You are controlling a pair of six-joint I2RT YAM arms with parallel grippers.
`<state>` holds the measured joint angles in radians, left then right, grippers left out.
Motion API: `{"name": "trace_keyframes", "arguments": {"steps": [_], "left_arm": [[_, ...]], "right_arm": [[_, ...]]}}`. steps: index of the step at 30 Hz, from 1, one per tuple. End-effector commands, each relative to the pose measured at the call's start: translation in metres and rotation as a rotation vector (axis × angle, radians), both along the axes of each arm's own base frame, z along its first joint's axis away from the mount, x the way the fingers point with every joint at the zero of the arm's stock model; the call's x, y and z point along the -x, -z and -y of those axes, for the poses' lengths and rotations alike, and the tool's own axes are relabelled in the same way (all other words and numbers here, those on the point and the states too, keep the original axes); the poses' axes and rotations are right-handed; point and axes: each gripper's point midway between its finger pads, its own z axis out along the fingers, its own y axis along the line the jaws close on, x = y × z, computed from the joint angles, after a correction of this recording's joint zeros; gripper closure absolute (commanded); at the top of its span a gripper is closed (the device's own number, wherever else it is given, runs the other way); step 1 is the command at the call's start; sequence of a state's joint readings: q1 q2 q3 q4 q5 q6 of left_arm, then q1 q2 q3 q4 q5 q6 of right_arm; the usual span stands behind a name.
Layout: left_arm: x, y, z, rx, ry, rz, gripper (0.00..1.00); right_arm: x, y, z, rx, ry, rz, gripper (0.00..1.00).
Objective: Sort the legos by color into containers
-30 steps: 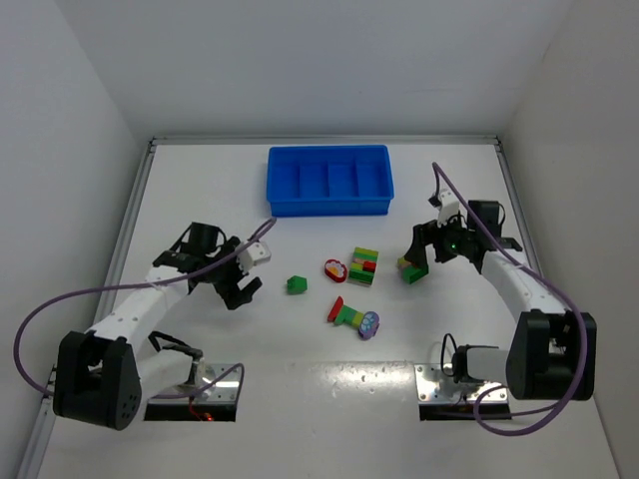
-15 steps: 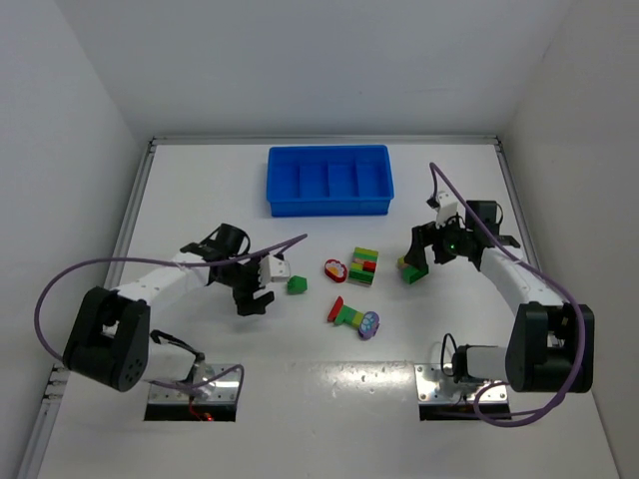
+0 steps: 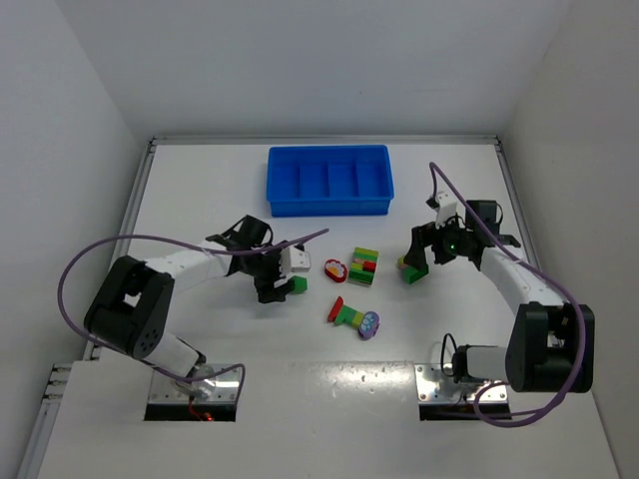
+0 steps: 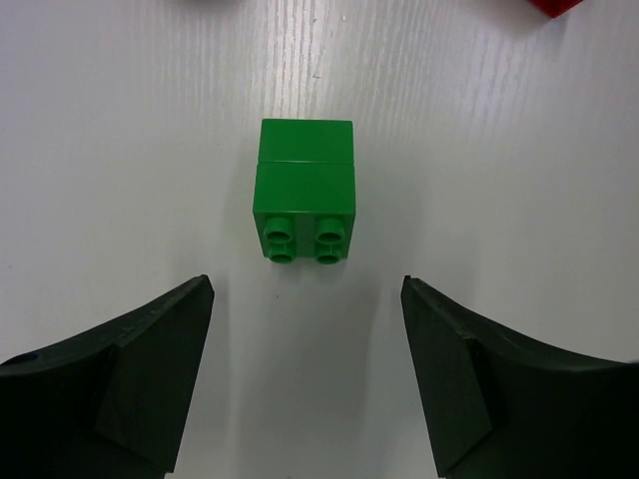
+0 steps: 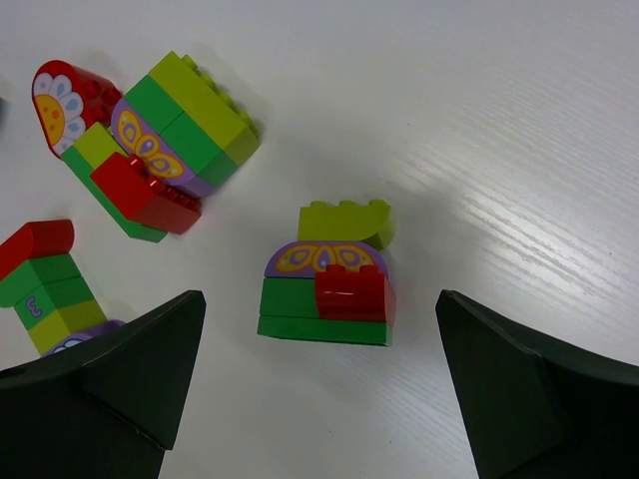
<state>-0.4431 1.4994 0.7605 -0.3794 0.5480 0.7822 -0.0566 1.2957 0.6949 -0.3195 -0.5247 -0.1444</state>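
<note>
A single green lego (image 4: 305, 205) lies on the white table just ahead of my left gripper (image 4: 307, 289), whose jaws are open and touch nothing; from above, brick (image 3: 297, 284) and left gripper (image 3: 278, 288) sit left of centre. My right gripper (image 5: 319, 299) is wide open, its fingertips either side of a green, red, purple and lime clump (image 5: 329, 284) with a gap on both sides; the same right gripper (image 3: 416, 262) and clump (image 3: 408, 271) show from above. The blue tray of containers (image 3: 329, 207) stands at the back.
A red flower-print piece (image 3: 335, 267), a multicoloured clump (image 3: 364, 265) and a longer clump (image 3: 353, 317) lie between the arms. The first two appear again as the red piece (image 5: 60, 95) and clump (image 5: 175, 140). Purple cables loop off both arms.
My left arm has swung right across the table up to the green brick, and its jaws have narrowed a little. The right arm and the legos have not moved.
</note>
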Motion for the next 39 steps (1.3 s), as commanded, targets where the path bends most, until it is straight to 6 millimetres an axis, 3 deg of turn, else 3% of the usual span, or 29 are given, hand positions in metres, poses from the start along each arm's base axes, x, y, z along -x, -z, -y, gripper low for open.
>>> {"name": "trace_keyframes", "arguments": {"steps": [1, 9, 17, 23, 26, 29, 33, 34, 36, 39], "left_arm": [[-0.019, -0.011, 0.018, 0.043, 0.000, 0.061, 0.19], [-0.023, -0.010, 0.032, 0.046, 0.022, 0.057, 0.31], [-0.020, -0.007, 0.041, 0.042, 0.049, 0.047, 0.35], [-0.016, -0.008, 0.046, 0.057, 0.079, 0.047, 0.54], [-0.012, -0.006, 0.044, 0.047, 0.086, 0.036, 0.69], [-0.011, -0.005, 0.043, 0.042, 0.086, 0.027, 0.78], [-0.006, -0.034, 0.051, 0.143, 0.070, 0.002, 0.86], [0.001, -0.044, 0.057, 0.208, 0.086, -0.032, 0.89], [-0.003, -0.070, 0.066, 0.296, 0.071, -0.067, 0.91], [0.012, -0.099, 0.078, 0.403, 0.117, -0.191, 0.92]], "right_arm": [[-0.017, -0.022, -0.002, -0.005, -0.028, 0.078, 0.00], [-0.015, -0.021, -0.002, -0.006, -0.028, 0.069, 0.00], [-0.014, -0.021, -0.003, -0.013, -0.034, 0.069, 0.00], [-0.014, -0.021, -0.003, -0.013, -0.034, 0.069, 0.00], [-0.014, -0.021, -0.003, -0.013, -0.034, 0.069, 0.00], [-0.010, -0.028, -0.012, -0.055, -0.077, 0.080, 0.00], [0.013, -0.045, -0.045, -0.210, -0.219, 0.118, 0.00], [0.019, -0.052, -0.055, -0.246, -0.276, 0.147, 0.00], [0.030, -0.073, -0.073, -0.367, -0.378, 0.198, 0.00], [0.040, -0.097, -0.095, -0.475, -0.500, 0.221, 0.00]]}}
